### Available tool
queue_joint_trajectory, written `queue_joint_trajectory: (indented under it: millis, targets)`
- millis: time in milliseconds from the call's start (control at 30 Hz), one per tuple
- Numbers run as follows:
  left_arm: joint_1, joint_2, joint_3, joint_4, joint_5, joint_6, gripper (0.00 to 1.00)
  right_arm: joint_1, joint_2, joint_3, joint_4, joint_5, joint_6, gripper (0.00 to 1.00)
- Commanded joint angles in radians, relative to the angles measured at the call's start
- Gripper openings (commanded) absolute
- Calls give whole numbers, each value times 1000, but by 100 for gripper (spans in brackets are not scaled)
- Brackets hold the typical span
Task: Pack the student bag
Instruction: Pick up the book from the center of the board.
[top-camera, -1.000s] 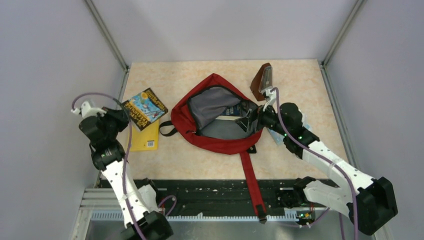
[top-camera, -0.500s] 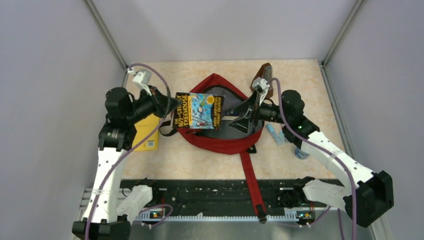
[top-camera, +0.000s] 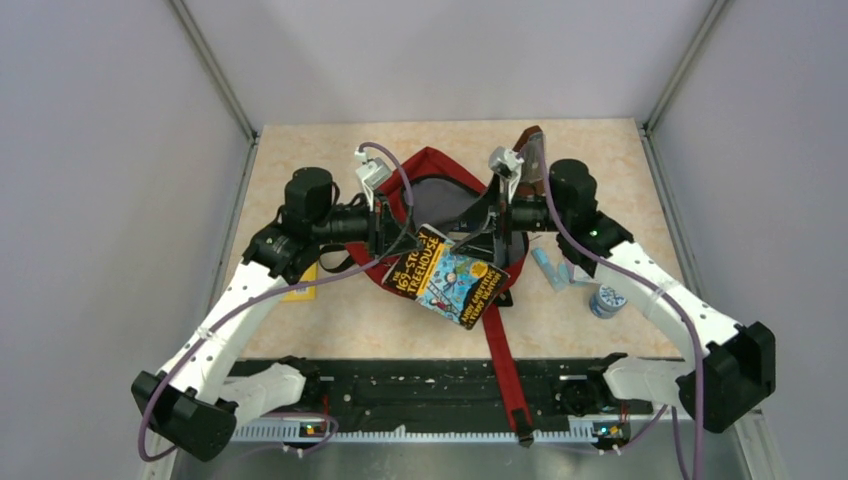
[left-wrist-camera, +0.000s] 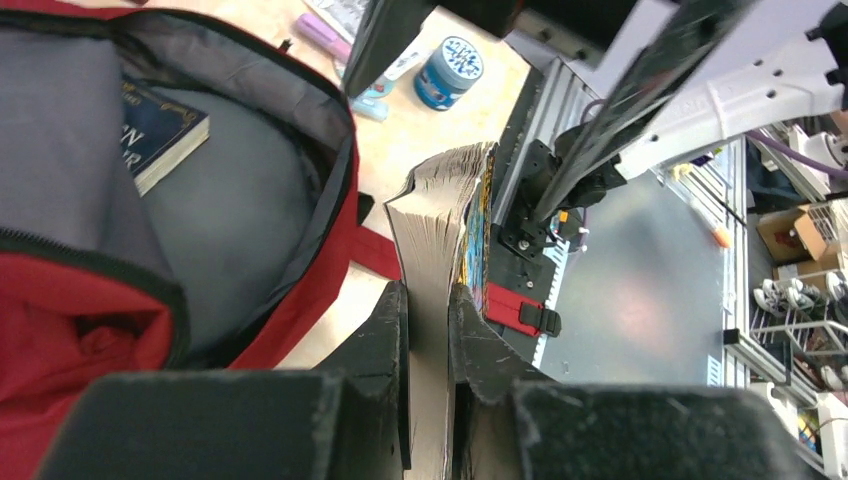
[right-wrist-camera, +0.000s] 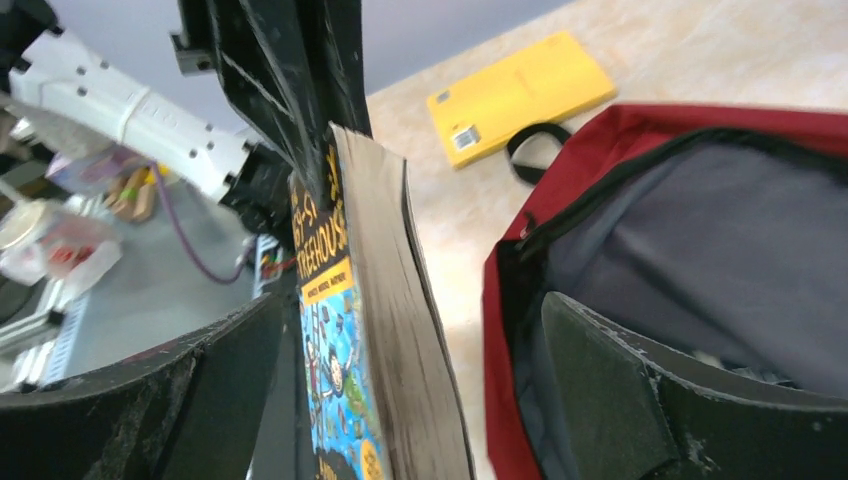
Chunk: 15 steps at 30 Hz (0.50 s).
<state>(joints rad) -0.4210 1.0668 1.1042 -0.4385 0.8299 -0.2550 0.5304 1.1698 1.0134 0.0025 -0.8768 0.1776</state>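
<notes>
One paperback (top-camera: 450, 280) in play. Position? (Chief)
Pinched at its corner by the left gripper (left-wrist-camera: 428, 300), it hangs slantwise over the near rim of the student bag (top-camera: 430, 160). The bag's mouth opens just beyond. (Inspector)
Right gripper (right-wrist-camera: 410, 390)? (Chief)
Spread wide, straddling the page edge; contact unconfirmed. I judge the right arm best placed to lower it in. (Inspector)

Student bag (left-wrist-camera: 60, 330) mouth gapes wide, grey floor mostly bare; only a dark book (left-wrist-camera: 160, 130) lies flat inside. Paperback (top-camera: 447, 277), clamped in L gripper (left-wrist-camera: 430, 330), hangs over the near rim. Wide-spread R gripper (top-camera: 478, 232) crowds the mouth's right edge, so little room btwn them.
</notes>
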Motion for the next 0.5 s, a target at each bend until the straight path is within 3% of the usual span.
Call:
queue_joint_trajectory:
  millis: [0, 167, 267, 400, 433, 467]
  targets:
    - [-36, 1, 58, 167, 76, 8, 0, 25, 54, 23, -56, -170, -27, 95]
    - [-46, 23, 65, 176, 89, 18, 0, 68, 86, 22, -132, -277, -65, 74]
    - [-47, 29, 63, 175, 92, 30, 0, 71, 78, -6, -100, -322, -44, 55]
    - [-48, 32, 64, 175, 29, 40, 0, 70, 64, -23, -76, -299, 6, 1]
    - [-48, 39, 68, 164, -12, 46, 6, 66, 56, -26, -75, -247, 23, 0]
    - [-47, 51, 80, 143, -59, 63, 22, 57, 46, -28, -74, -183, 48, 0]
